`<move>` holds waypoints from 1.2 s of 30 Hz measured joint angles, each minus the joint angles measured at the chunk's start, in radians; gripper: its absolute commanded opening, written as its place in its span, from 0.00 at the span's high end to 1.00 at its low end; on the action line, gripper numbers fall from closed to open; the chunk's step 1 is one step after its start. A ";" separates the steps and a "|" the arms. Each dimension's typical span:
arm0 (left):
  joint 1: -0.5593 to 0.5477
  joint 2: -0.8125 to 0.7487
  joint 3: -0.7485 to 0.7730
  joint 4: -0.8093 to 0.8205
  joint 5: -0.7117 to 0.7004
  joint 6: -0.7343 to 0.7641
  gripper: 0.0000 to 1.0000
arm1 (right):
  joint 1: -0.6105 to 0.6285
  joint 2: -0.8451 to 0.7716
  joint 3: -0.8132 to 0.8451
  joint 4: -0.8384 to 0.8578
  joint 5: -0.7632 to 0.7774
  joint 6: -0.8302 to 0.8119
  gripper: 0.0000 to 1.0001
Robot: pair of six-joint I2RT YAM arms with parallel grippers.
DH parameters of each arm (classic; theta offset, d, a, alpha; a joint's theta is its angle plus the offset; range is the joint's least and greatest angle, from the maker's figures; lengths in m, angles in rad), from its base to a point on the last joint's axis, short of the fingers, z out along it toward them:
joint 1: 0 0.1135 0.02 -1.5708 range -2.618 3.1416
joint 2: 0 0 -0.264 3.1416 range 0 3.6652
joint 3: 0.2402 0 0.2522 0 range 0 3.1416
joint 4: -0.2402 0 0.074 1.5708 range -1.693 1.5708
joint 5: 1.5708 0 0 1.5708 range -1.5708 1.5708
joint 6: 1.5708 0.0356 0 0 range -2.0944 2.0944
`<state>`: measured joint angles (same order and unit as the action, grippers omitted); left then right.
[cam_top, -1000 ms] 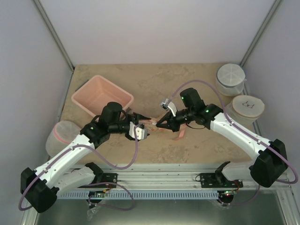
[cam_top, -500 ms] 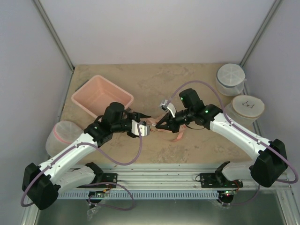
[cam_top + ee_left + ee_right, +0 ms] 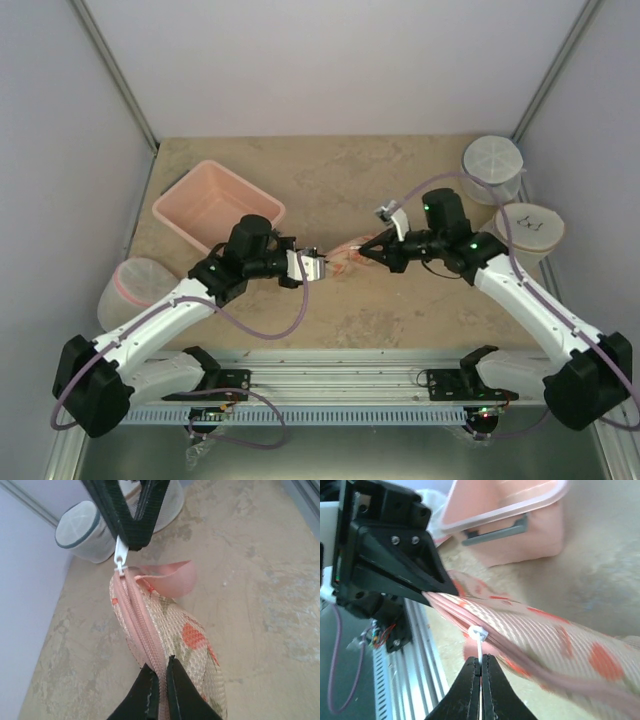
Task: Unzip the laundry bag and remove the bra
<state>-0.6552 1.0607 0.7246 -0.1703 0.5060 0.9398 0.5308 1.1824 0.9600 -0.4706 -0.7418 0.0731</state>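
Holding the laundry bag (image 3: 343, 262) taut above the table (image 3: 420, 300), my left gripper (image 3: 160, 676) is clamped on its zip seam and my right gripper (image 3: 481, 661) pinches the white zipper pull (image 3: 119, 556) at the far end, the closed zip running straight between them.

Soft, bright, even light falls from above in every view, leaving only faint shadows on the table (image 3: 400, 300) beneath the arms. Just ahead of the left gripper (image 3: 161, 669) fingers, the laundry bag (image 3: 170, 625) weave is crisp. Farther beyond them a mesh container (image 3: 87, 532) goes soft, and to their right the tabletop washes out pale. Close above the right gripper (image 3: 481, 662) fingertips the zip pull (image 3: 477, 631) is sharp, while the fabric to their right smears into blur and the pink tub (image 3: 520, 515) beyond them glares.
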 measured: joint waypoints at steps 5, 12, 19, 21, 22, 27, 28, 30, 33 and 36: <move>0.000 0.055 0.042 0.066 -0.002 -0.127 1.00 | -0.116 -0.079 -0.072 0.048 0.010 0.024 0.99; 0.000 0.107 0.079 0.169 -0.007 -0.288 1.00 | -0.312 -0.108 -0.114 0.092 -0.033 0.035 0.99; 0.000 0.114 0.065 0.282 -0.010 -0.418 1.00 | -0.409 -0.113 -0.114 0.102 -0.082 0.048 0.99; 0.000 0.101 0.034 0.317 -0.012 -0.455 1.00 | -0.413 -0.117 -0.114 0.102 -0.089 0.051 0.99; -0.001 0.091 0.015 0.330 -0.013 -0.474 1.00 | -0.414 -0.121 -0.114 0.100 -0.093 0.051 1.00; 0.001 0.012 -0.098 0.399 -0.017 -0.575 1.00 | -0.441 -0.122 -0.114 0.076 -0.103 0.046 0.99; 0.002 -0.004 -0.126 0.416 -0.018 -0.591 1.00 | -0.445 -0.119 -0.114 0.073 -0.109 0.046 0.99; 0.003 -0.029 -0.180 0.444 -0.019 -0.617 1.00 | -0.446 -0.107 -0.114 0.073 -0.117 0.046 0.99; 0.004 -0.047 -0.246 0.459 -0.027 -0.635 1.00 | -0.446 -0.091 -0.123 0.066 -0.113 0.047 0.99; 0.014 -0.057 -0.294 0.465 -0.039 -0.635 1.00 | -0.430 -0.089 -0.132 0.042 -0.088 0.046 0.99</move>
<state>-0.6407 1.0035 0.4301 0.2951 0.4667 0.3050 0.1005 1.0935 0.8280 -0.4290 -0.8295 0.1192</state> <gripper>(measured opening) 0.034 0.009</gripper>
